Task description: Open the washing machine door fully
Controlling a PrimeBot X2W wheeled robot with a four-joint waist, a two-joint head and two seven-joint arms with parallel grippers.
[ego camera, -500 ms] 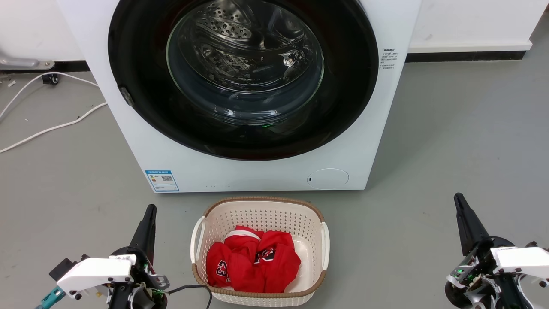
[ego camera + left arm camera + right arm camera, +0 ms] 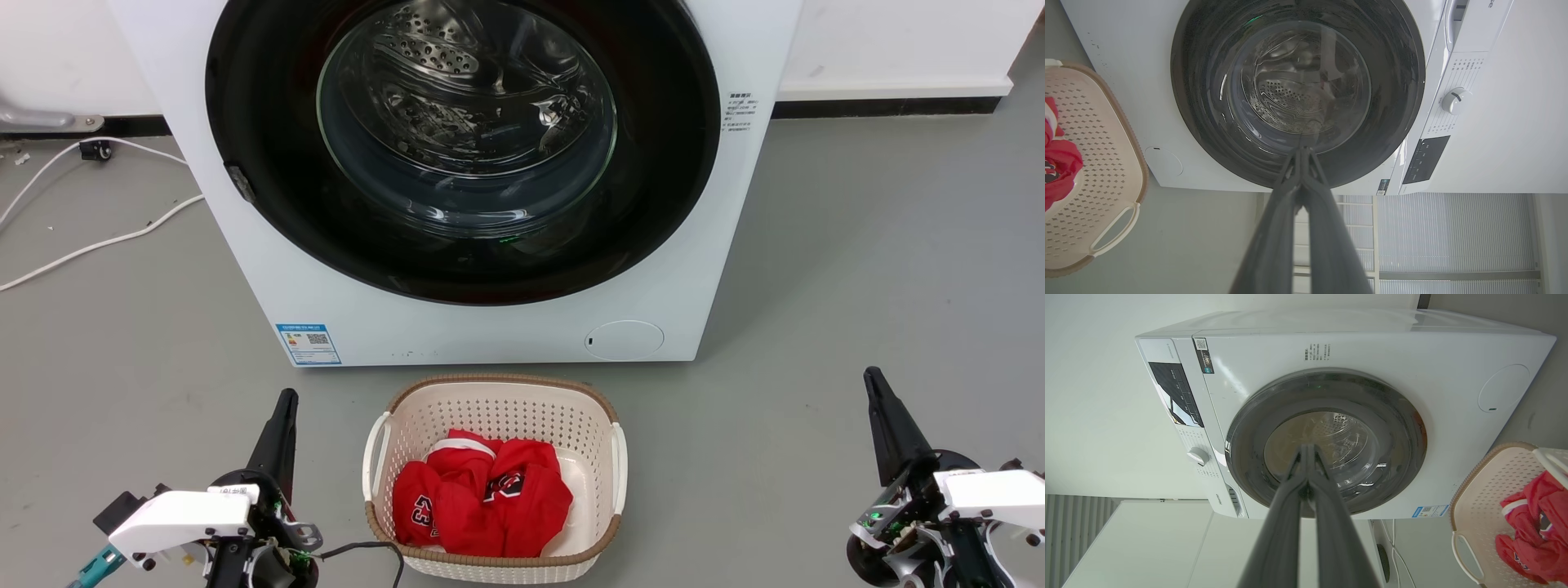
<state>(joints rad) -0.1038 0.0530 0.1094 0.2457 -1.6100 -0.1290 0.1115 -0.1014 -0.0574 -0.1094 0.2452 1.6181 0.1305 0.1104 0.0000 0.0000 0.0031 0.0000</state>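
Plenty of bare grey floor (image 2: 882,269) on both sides. The white washing machine (image 2: 735,245) sits dead centre, its top cut off in the head view. The washing machine door (image 2: 669,163) is flush against the front, glass bowl facing out, with the steel drum visible through it. A cream laundry basket (image 2: 498,381) is parked just in front of the machine, below the door, with crumpled red clothing (image 2: 490,498) inside, the print too folded to read. The left gripper (image 2: 287,396) and right gripper (image 2: 872,376) sit low at either side of the basket, well apart from the machine, both pinched together on nothing. The blue sticker (image 2: 309,344) has a QR code, but its text is too small to read.
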